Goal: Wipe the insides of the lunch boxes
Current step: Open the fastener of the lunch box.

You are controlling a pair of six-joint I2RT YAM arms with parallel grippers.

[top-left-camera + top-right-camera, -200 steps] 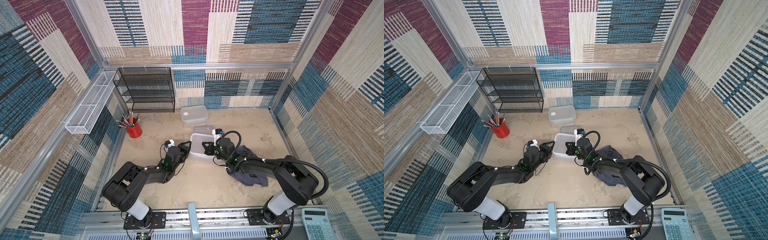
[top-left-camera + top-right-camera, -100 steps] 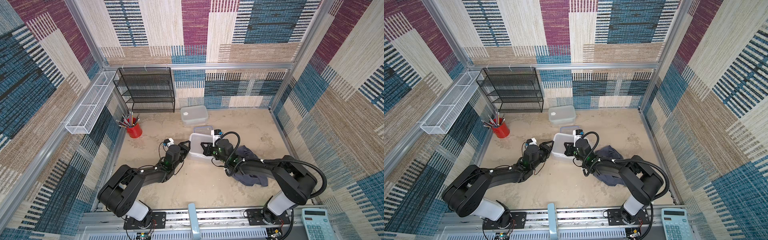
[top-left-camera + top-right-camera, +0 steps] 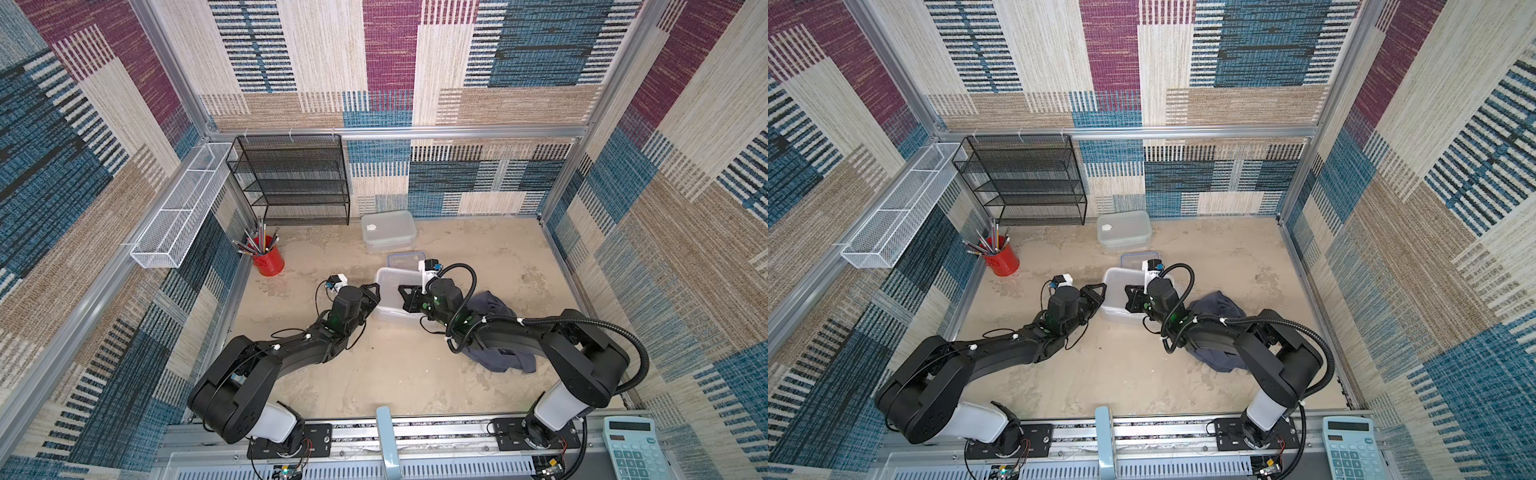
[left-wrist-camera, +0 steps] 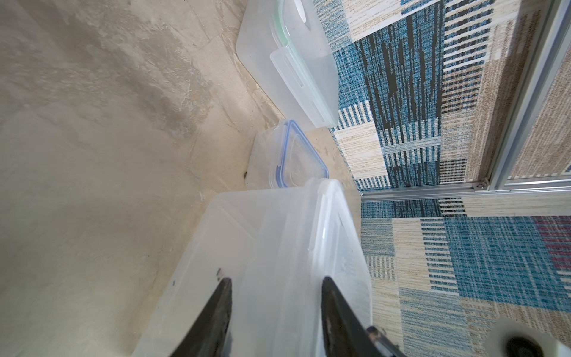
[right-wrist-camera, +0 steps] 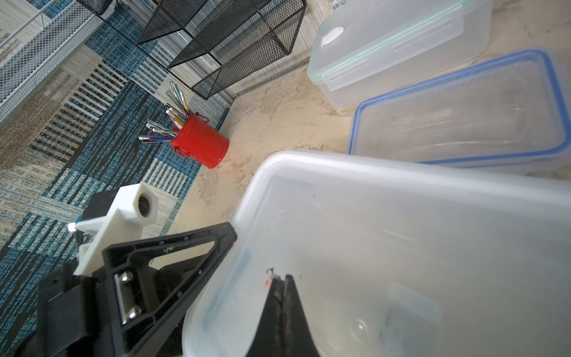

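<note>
Nearest, on the rail side: a calculator (image 3: 631,449) at the near right corner, by the right arm's base.

Left arm (image 3: 266,357): laid low over the table (image 3: 374,374), reaching far and right toward centre, forearm almost flat. Left gripper (image 3: 376,296) is against the left end of the large lunch box (image 3: 390,282). Jaws at a middling gap; in the left wrist view the two fingers (image 4: 222,309) have the box's translucent end wall between them, and it looks clamped.

Right arm (image 3: 511,336): also low, elbow out to the right, forearm running left toward centre. It passes over a crumpled grey-blue cloth (image 3: 490,305) lying on the table to the right of the box. Right gripper (image 5: 281,278) slants in over the open box from its right side, fingers pressed together, tips at about the height of the box rim.

The large lunch box sits lidless at mid-table between the two grippers.

Beyond it: the small lunch box (image 3: 405,259), blue-rimmed lid on, just behind the large one's far rim. Touching or only close, cannot tell.

Farther: the medium lunch box (image 3: 388,228), green-rimmed lid on, near the back wall.

Far left: a red cup (image 3: 269,259) of pencils. Behind it, a black mesh rack (image 3: 299,183) against the back wall and a white wire basket (image 3: 183,208) on the left wall.
</note>
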